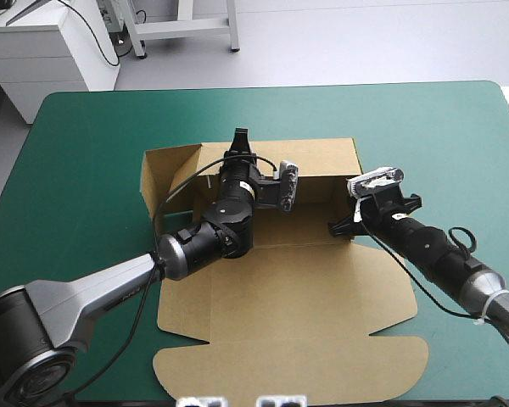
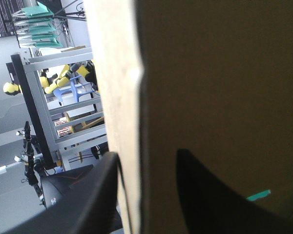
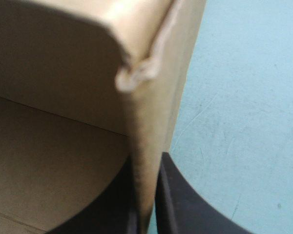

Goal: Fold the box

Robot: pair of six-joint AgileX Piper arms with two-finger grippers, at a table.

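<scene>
Box (image 1: pixel 297 297) on the cover (image 1: pixel 85 170), a raised wall nipped between the near-closed jaws of right gripper, left gripper (image 1: pixel 240 137) half open at the far wall.

The brown box (image 1: pixel 288 297) sits mid-table, its far walls raised, its lid flat toward the near edge.

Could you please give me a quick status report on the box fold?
Left gripper half open at the box, far wall. Right gripper shut on right wall. Walls raised, lid flat. Nothing seen in the way.
</scene>
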